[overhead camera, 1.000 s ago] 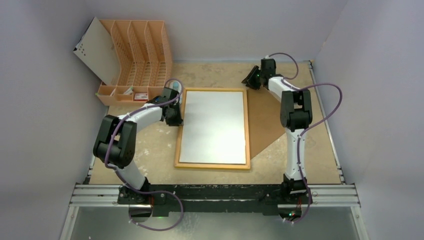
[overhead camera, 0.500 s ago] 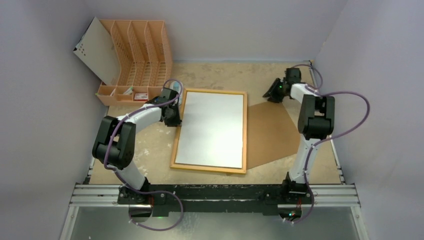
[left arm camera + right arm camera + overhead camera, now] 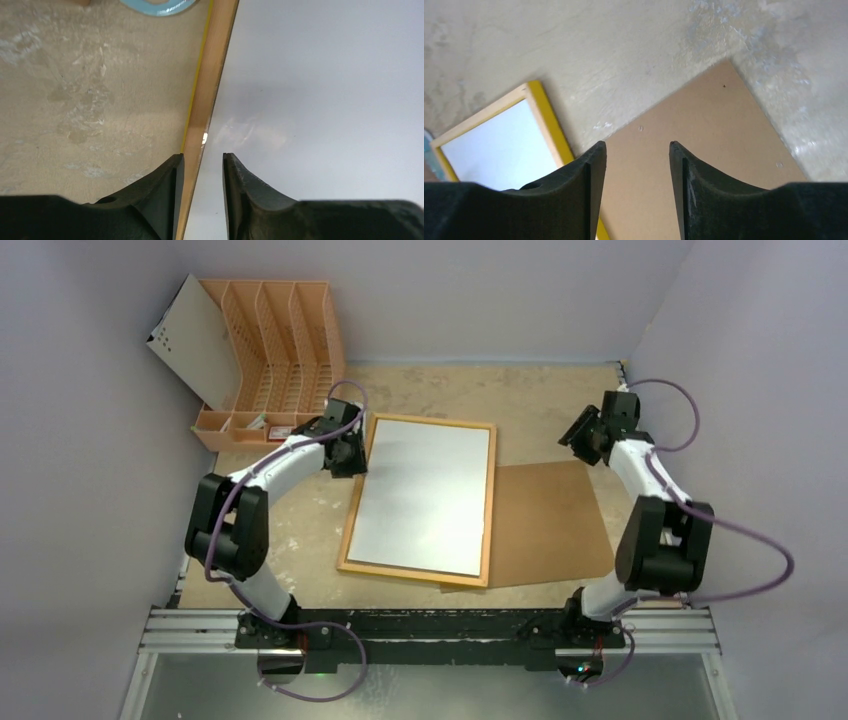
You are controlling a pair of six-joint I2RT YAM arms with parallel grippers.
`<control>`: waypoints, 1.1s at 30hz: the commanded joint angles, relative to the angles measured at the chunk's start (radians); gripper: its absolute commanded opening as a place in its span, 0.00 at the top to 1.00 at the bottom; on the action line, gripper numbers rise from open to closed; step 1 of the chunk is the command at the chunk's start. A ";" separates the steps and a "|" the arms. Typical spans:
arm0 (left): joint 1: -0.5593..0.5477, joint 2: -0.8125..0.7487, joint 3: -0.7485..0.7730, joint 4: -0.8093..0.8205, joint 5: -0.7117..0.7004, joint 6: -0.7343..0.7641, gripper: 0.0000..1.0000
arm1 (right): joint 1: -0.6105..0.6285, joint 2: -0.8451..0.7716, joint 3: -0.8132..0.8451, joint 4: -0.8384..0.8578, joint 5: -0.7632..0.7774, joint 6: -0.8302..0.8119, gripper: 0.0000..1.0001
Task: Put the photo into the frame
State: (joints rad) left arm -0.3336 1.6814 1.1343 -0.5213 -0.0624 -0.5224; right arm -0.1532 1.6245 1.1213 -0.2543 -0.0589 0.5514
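Observation:
The frame lies flat mid-table with its wood-coloured back edge up; a yellow rim shows along its side. A plain white sheet fills it, seemingly the photo's white back; no printed side shows. My left gripper is at the frame's far left rail, open. One finger is raised above the rail's outer side, the other stands off over the white sheet. My right gripper hovers open over the far right of the table, above the brown backing board, with nothing between its fingers.
The brown backing board lies flat right of the frame, partly under it. An orange slotted rack with a white panel leaning on it stands at the far left. A pale blue round object sits beside the frame's far left corner.
The right arm swung right, away from the frame's far right corner, and its jaws widened. The brown board turned and slid right. The frame tilted slightly. The left jaws loosened and rose off the rail.

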 commanded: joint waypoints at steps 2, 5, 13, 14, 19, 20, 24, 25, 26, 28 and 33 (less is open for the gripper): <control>-0.046 -0.054 0.079 0.011 -0.052 -0.012 0.59 | 0.001 -0.190 -0.150 -0.024 0.012 -0.005 0.46; -0.051 -0.022 0.068 0.015 -0.048 -0.006 0.57 | 0.001 -0.254 -0.262 -0.049 -0.102 -0.028 0.46; -0.051 -0.061 0.006 0.015 -0.098 0.027 0.39 | 0.280 -0.373 -0.409 -0.041 -0.192 -0.049 0.32; -0.051 -0.074 -0.008 0.020 -0.099 0.025 0.36 | 0.307 -0.369 -0.425 -0.038 -0.176 -0.028 0.32; -0.051 -0.111 -0.074 0.038 -0.094 0.003 0.34 | 0.384 -0.312 -0.469 0.030 -0.200 -0.028 0.32; -0.051 -0.117 -0.082 0.041 -0.090 -0.001 0.34 | 0.403 -0.290 -0.458 0.036 -0.201 -0.041 0.32; -0.051 -0.134 -0.094 0.047 -0.085 -0.016 0.33 | 0.468 -0.190 -0.394 0.045 -0.182 -0.073 0.37; -0.051 -0.136 -0.094 0.047 -0.086 -0.019 0.33 | 0.480 -0.170 -0.375 0.047 -0.171 -0.073 0.38; -0.051 -0.138 -0.095 0.047 -0.085 -0.024 0.33 | 0.492 -0.144 -0.362 0.047 -0.165 -0.071 0.39; -0.051 -0.138 -0.098 0.048 -0.082 -0.030 0.33 | 0.509 -0.116 -0.335 0.045 -0.149 -0.062 0.44; -0.051 -0.140 -0.110 0.057 -0.077 -0.040 0.33 | 0.543 -0.046 -0.286 0.015 -0.085 -0.032 0.58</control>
State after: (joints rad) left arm -0.3874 1.5768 1.0374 -0.4904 -0.1387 -0.5396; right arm 0.3672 1.5368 0.7948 -0.2070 -0.2169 0.5072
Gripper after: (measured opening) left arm 0.665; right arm 0.470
